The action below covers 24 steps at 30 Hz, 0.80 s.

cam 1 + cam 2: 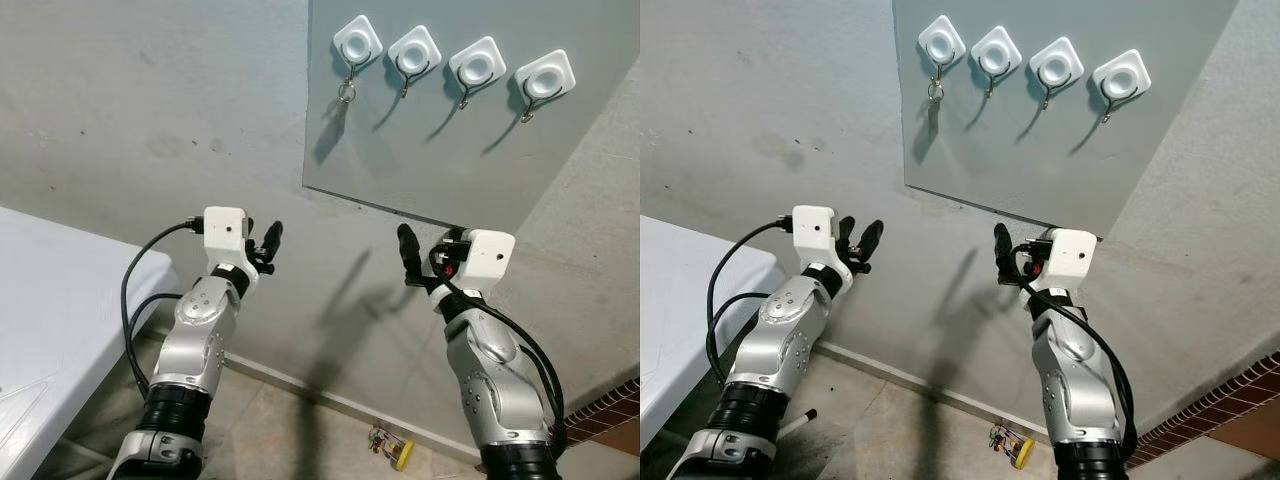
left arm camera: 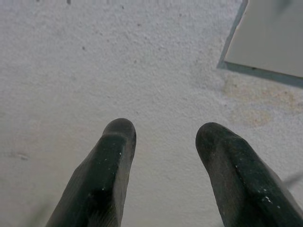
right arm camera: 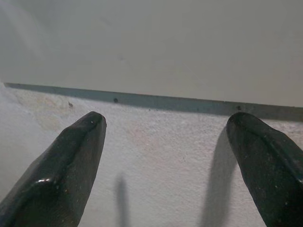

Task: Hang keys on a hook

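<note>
From the head camera: four white square hooks sit in a row on a grey wall panel point(image 1: 420, 150). A key ring point(image 1: 345, 93) hangs from the leftmost hook point(image 1: 357, 42); the other three carry nothing. Both arms are raised toward the plaster wall below the panel. A small gadget with coloured wires and a round yellow part lies on the floor by the skirting, well below the right gripper point(image 1: 407, 255). A white table point(image 1: 50, 310) stands to the left.

Left wrist view: the left gripper point(image 2: 163, 142) has its fingers parted, holding nothing, facing bare wall.

Right wrist view: the right gripper's fingers are spread wide and empty, just under the panel's lower edge.
</note>
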Tool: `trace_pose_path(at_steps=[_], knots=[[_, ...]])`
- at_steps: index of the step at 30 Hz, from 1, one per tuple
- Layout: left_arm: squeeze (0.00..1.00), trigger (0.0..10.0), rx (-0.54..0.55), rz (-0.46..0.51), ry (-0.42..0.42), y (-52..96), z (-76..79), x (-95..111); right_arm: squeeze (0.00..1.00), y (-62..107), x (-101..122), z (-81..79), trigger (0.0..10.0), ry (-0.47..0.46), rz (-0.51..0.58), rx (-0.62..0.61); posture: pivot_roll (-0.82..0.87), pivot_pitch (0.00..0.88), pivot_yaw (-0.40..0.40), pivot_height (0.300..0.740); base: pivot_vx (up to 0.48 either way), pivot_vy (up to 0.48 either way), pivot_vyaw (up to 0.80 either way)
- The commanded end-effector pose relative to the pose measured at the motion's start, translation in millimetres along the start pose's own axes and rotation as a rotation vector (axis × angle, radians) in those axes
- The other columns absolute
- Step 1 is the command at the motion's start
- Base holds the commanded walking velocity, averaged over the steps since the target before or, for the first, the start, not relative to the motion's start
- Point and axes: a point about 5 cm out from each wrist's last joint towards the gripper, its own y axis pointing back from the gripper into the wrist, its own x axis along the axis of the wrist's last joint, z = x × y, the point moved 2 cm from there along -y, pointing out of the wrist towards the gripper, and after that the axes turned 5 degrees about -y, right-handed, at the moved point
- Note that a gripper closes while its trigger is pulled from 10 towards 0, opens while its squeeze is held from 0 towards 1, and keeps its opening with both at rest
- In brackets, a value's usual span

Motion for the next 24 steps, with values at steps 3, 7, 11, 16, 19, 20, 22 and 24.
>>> trace_pose_path(at_steps=[3,7,11,16,19,20,22,24], knots=[[0.0,10.0,-0.015,0.004,0.003,0.8,-1.2,-1,0.0,0.6,0,9.1,10.0,0.02,0.002,-0.023,-0.07,0.019,-0.011,0.74,0.0,0.0,0.0],[0.0,10.0,-0.026,-0.007,-0.014,2.1,0.2,-5,0.0,2.7,-5,13.3,10.0,0.025,-0.018,-0.047,-0.07,0.021,-0.01,0.74,0.0,0.0,0.0],[0.0,10.0,-0.025,-0.023,-0.016,8.1,-1.2,-17,0.0,11.8,-26,21.6,10.0,0.037,-0.088,-0.081,-0.07,0.023,-0.014,0.74,0.0,0.0,0.0],[0.0,10.0,-0.027,-0.027,0.005,17.4,1.4,-26,0.0,20.0,-32,21.8,10.0,0.056,-0.104,-0.071,-0.07,0.029,-0.014,0.74,0.0,0.0,0.0],[0.0,10.0,-0.037,-0.004,0.045,18.9,4.3,-22,0.0,20.2,-29,20.6,10.0,0.064,-0.09,-0.061,-0.07,0.028,-0.014,0.74,0.0,0.0,0.0],[0.0,10.0,-0.04,0.004,0.06,19.4,5.3,-21,0.0,20.4,-28,20.3,10.0,0.065,-0.084,-0.059,-0.07,0.029,-0.014,0.74,0.0,0.0,0.0],[0.0,10.0,-0.043,0.009,0.063,20.0,6.5,-21,0.0,20.8,-26,19.7,10.0,0.065,-0.076,-0.054,-0.07,0.025,-0.014,0.74,0.0,0.0,0.0],[0.0,10.0,-0.046,0.015,0.066,21.2,8.1,-21,0.0,22.0,-24,17.4,10.0,0.073,-0.064,-0.04,-0.07,0.023,-0.015,0.74,0.0,0.0,0.0]])
